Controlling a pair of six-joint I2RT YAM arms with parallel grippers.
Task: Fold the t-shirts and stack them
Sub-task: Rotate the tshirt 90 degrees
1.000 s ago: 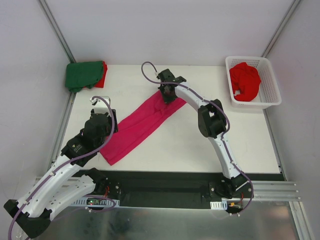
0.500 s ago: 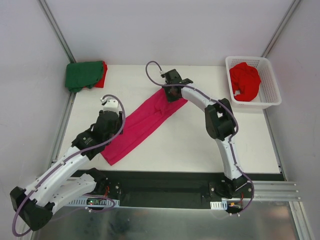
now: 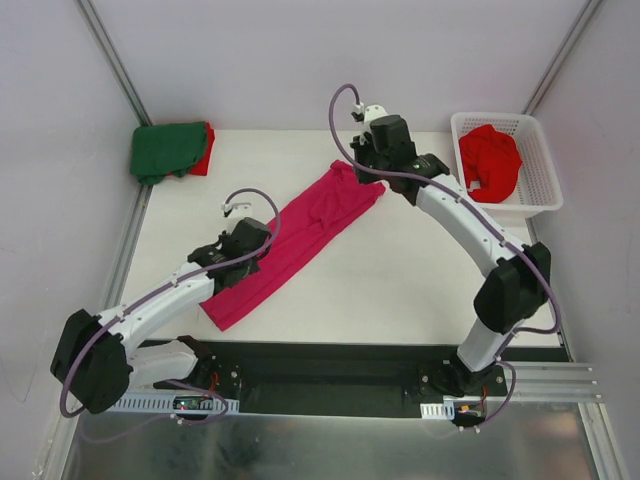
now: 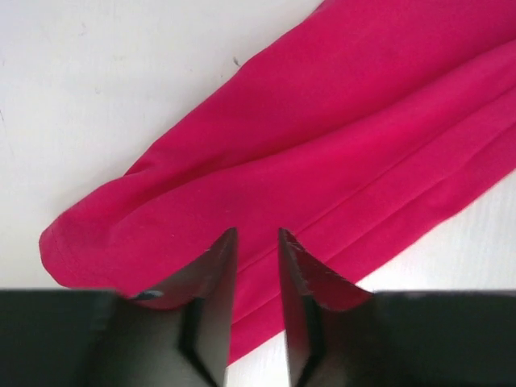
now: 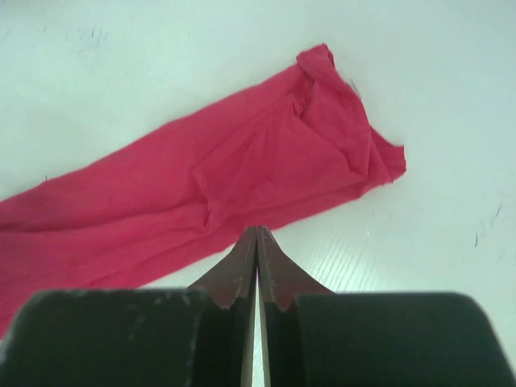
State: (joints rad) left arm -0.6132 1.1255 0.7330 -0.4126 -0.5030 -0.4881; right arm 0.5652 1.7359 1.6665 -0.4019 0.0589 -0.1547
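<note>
Both empty: L gripper barely ajar, R gripper closed. Could pinch just top layer of folded magenta-pink cloth t-shirt, undoing fold.

The white table carries three things. A magenta t-shirt lies across its middle as a long slanted strip. In the far left corner lies a folded dark green t-shirt (a red t-shirt shows at its right edge). A white basket stands in the far right corner.

spread t-shirt: diagonal, table centre | stacked t-shirts: far-left corner | basket: far-right, bundled t-shirt inside
</note>
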